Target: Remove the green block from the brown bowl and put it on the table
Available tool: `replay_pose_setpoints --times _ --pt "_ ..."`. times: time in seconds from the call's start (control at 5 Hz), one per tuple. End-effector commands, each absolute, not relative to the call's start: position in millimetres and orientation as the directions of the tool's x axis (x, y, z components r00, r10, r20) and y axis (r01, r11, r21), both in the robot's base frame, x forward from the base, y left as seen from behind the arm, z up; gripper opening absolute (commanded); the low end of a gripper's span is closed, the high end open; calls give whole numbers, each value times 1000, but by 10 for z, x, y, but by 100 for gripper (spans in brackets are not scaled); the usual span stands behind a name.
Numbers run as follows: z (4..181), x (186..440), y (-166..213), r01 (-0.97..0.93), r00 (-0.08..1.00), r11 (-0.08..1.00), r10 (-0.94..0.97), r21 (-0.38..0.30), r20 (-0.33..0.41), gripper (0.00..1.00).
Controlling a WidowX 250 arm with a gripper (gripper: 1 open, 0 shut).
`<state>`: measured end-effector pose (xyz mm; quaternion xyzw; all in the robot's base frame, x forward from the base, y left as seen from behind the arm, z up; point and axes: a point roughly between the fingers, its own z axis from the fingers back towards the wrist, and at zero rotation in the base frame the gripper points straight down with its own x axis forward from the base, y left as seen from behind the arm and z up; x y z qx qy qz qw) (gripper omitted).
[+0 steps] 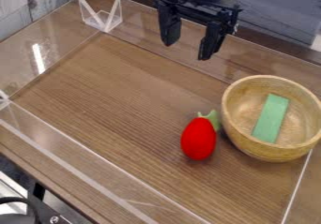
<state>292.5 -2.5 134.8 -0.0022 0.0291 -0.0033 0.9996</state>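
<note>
While the worktop (107,87) stretched beneath everything, you had the brown bowl (232,141) near its right side, roughly at three to four o'clock from the middle of your view. The red toy (198,140) lay just outside the bowl, at about eight o'clock from it; you could not tell whether its green top met the rim. Inside the bowl was the green block (269,118), your target, with its long side running from about one o'clock to seven.

Your likeliest trouble was the bowl: a finger coming down off-centre could have caught the thick rim and tipped or dragged the whole thing. A sideways sweep towards eight o'clock might have knocked the toy and set it rolling. If you had closed across the block at a poor angle, or too shallow, it could have twisted and slipped back into the bowl.

As for your tool (192,48), it hung at about one o'clock from the middle, fingers spread wide apart. It held nothing and touched neither the bowl, the toy nor the block.
</note>
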Motion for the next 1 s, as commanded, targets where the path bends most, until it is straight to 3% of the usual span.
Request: replay_pose_setpoints --times 0.0,0.8 --pt "1246 2912 -90 3 997 1000 -4 -12 -79 100" --pt "1131 3041 -1009 38 999 998 -36 -60 31 100"
